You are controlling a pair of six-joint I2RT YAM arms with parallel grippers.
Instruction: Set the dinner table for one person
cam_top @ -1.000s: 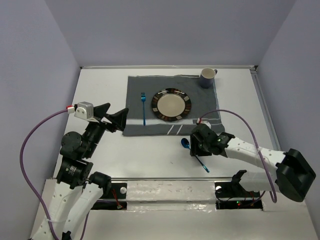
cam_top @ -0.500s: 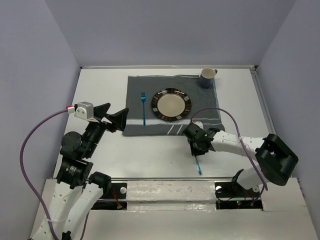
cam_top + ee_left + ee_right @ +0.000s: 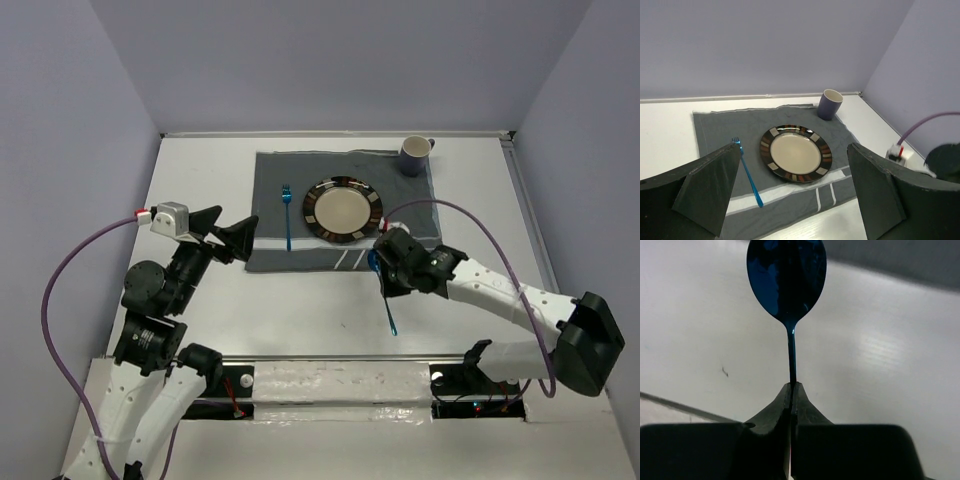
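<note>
We pinch the blue spoon [image 3: 786, 277] by its handle in the closed right gripper [image 3: 791, 386] — bowl forward, presumably for placing beside the plate [image 3: 343, 210]. The left gripper [image 3: 795, 187] stands wide, empty.

From high up behind the arms, we look down on the whole bench [image 3: 300, 300] from far away. From the left wrist, we look low and forward, past two dark fingers [image 3: 705, 185], at the plate [image 3: 796, 152], fork [image 3: 747, 175] and mug [image 3: 830, 104]. The top view shows these too. From the right wrist, we look very close at a spoon [image 3: 786, 277].
</note>
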